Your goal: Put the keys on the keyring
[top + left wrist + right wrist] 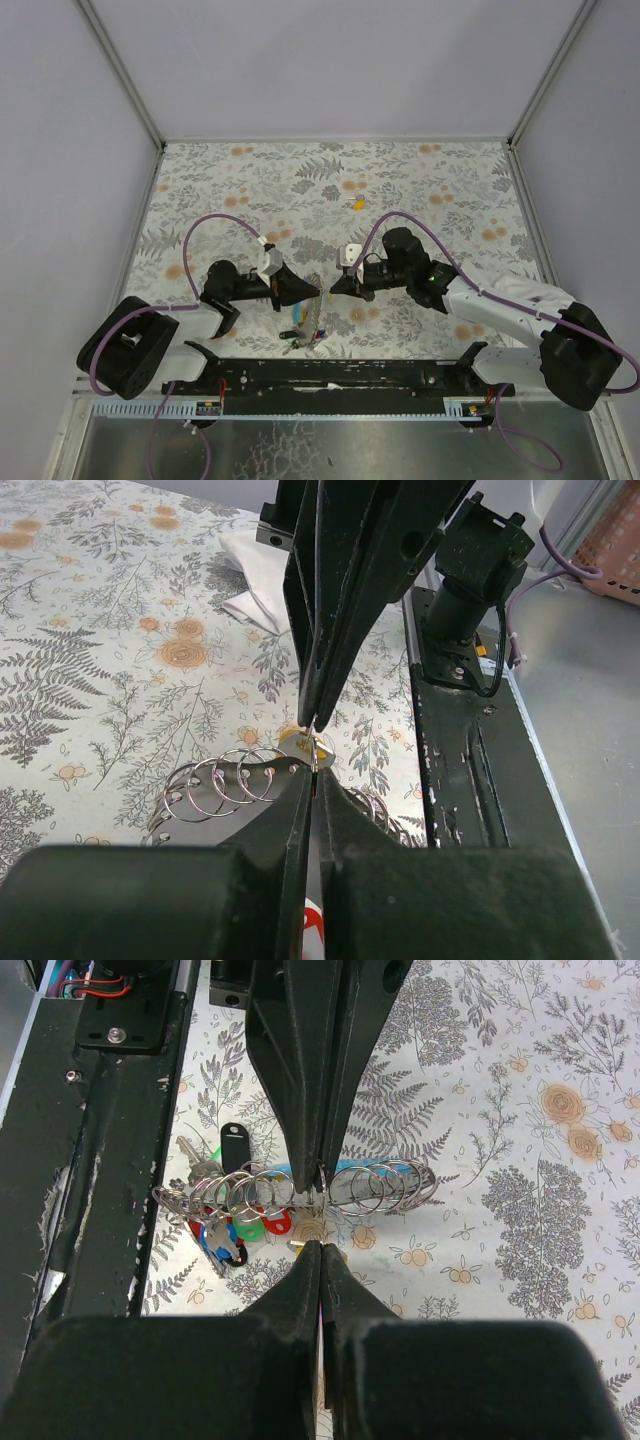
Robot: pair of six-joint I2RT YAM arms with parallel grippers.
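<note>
My left gripper (312,290) and right gripper (335,288) meet tip to tip low over the table. In the left wrist view the left gripper (313,772) is shut on a thin silvery keyring (318,752), seen edge-on. The right gripper (320,1247) is shut, with a yellow-capped key (294,741) at its tips, touching the ring. The ring belongs to a row of rings on a curved strip (380,1188). A cluster of blue, red, green and black keys (230,1228) lies at the strip's end. Another yellow key (357,203) lies farther back.
A black rail (330,375) runs along the near table edge, close to the key cluster (298,338). The floral tablecloth (430,190) stretches to the back and both sides. Grey walls enclose the table.
</note>
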